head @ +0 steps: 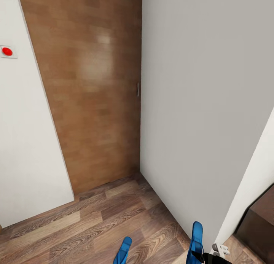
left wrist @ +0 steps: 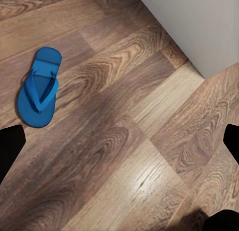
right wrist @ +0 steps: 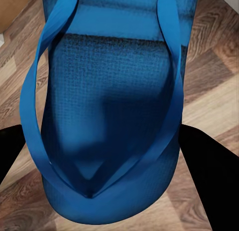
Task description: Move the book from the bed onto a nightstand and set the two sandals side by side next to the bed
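Observation:
One blue sandal [left wrist: 39, 89] lies flat on the wood-plank floor [left wrist: 124, 156], also seen low in the head view as a sandal [head: 123, 250]. My left gripper [left wrist: 119, 141] hovers above the floor beside it, open, with its dark fingers [left wrist: 10, 148] spread wide and nothing between them. The other sandal [right wrist: 107, 106] sits close between the black fingers [right wrist: 209, 171] of my right gripper [right wrist: 109, 156], which is shut on it. In the head view that held sandal [head: 196, 239] stands on end at the bottom edge, over the right gripper [head: 207, 258]. The book, bed and nightstand are out of view.
I face a room corner: a brown wooden door [head: 91, 89] ahead, and white walls [head: 198, 104] to its right and left. A red button [head: 7, 51] sits on the left wall. A dark brown piece of furniture [head: 260, 222] shows at the lower right.

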